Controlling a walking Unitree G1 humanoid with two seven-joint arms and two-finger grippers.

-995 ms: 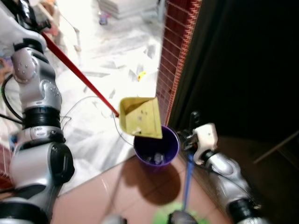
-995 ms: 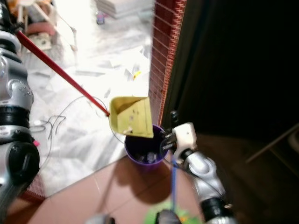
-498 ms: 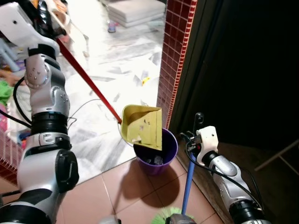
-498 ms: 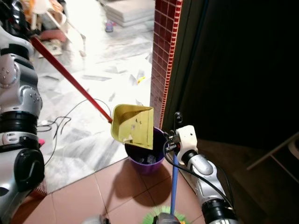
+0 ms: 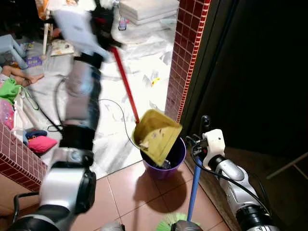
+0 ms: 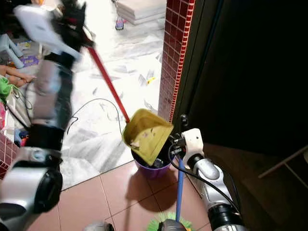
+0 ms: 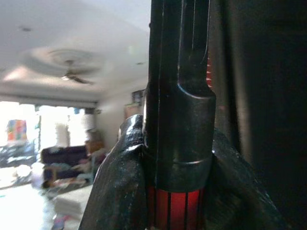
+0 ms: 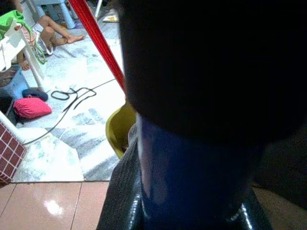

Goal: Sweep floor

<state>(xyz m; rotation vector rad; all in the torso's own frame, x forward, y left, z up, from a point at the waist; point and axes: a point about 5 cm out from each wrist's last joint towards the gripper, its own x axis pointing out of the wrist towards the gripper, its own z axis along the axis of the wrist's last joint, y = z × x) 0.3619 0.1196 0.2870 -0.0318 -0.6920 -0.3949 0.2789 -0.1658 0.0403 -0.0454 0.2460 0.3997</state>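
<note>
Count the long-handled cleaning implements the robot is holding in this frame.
2. A yellow dustpan on a red handle, gripped by the left tool and tilted over the purple bucket; a blue-handled broom in the right tool.

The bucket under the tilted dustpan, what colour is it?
Purple: the round plastic bucket standing on the brown floor tiles, best seen in the left eye view.

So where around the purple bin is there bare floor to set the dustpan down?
Bare pink tiles lie between the purple bin and the left arm. The marble floor beyond carries a black cable and paper scraps. The bin's right side is crowded by the blue broom handle and red brick pillar.
</note>
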